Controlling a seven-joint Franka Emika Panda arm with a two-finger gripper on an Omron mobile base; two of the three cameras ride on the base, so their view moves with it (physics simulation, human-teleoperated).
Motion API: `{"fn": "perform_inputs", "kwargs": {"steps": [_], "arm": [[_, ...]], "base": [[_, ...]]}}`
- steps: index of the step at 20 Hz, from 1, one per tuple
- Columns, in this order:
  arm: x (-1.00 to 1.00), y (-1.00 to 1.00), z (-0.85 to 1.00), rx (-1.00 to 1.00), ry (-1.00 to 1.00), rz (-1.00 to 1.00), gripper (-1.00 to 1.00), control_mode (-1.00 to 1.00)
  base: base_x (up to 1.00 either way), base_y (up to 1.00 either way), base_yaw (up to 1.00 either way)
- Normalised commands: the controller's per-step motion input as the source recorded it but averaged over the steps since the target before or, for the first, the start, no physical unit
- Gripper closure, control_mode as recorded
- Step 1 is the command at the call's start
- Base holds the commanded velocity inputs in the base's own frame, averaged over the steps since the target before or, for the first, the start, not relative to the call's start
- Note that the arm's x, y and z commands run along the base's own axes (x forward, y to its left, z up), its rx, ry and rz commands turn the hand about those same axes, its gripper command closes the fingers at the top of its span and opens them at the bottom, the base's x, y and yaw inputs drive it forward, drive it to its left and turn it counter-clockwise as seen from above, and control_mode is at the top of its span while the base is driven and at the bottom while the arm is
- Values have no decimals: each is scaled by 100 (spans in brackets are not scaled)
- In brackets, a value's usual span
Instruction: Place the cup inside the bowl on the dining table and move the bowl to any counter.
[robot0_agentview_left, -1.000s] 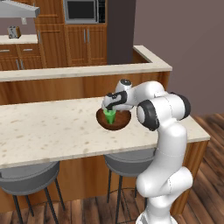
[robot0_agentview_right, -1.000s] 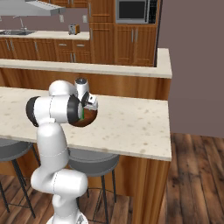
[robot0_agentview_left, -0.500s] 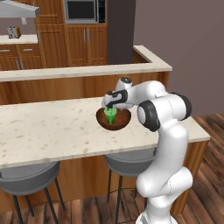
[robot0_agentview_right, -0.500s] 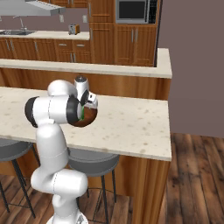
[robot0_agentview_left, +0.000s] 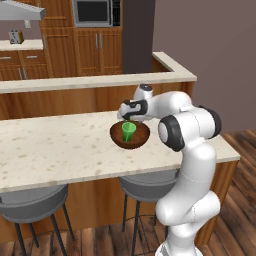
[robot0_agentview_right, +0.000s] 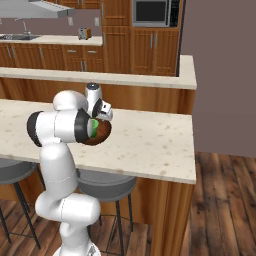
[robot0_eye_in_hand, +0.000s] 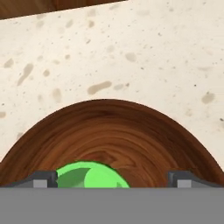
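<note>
No text, label, brand, number or sign can be read anywhere in these pictures

A bright green cup (robot0_agentview_left: 128, 131) sits in a dark brown bowl (robot0_agentview_left: 130, 135) with visible wood grain, on a beige table (robot0_agentview_left: 60, 150) speckled with darker flecks, above grey stools (robot0_agentview_left: 30, 202) and reddish-brown cabinets (robot0_agentview_left: 95, 47).
</note>
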Motion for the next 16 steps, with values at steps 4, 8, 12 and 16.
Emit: {"fn": "perform_inputs", "kwargs": {"steps": [4, 8, 12, 16], "arm": [[0, -22, 15, 0, 0, 0, -100, -100], [0, -20, 10, 0, 1, 0, -100, -100], [0, -21, 2, 0, 1, 0, -100, -100], [0, -27, 0, 2, 0, 1, -100, -100]], "base": [[0, 0, 0], [0, 0, 0], [0, 0, 0], [0, 0, 0]]}}
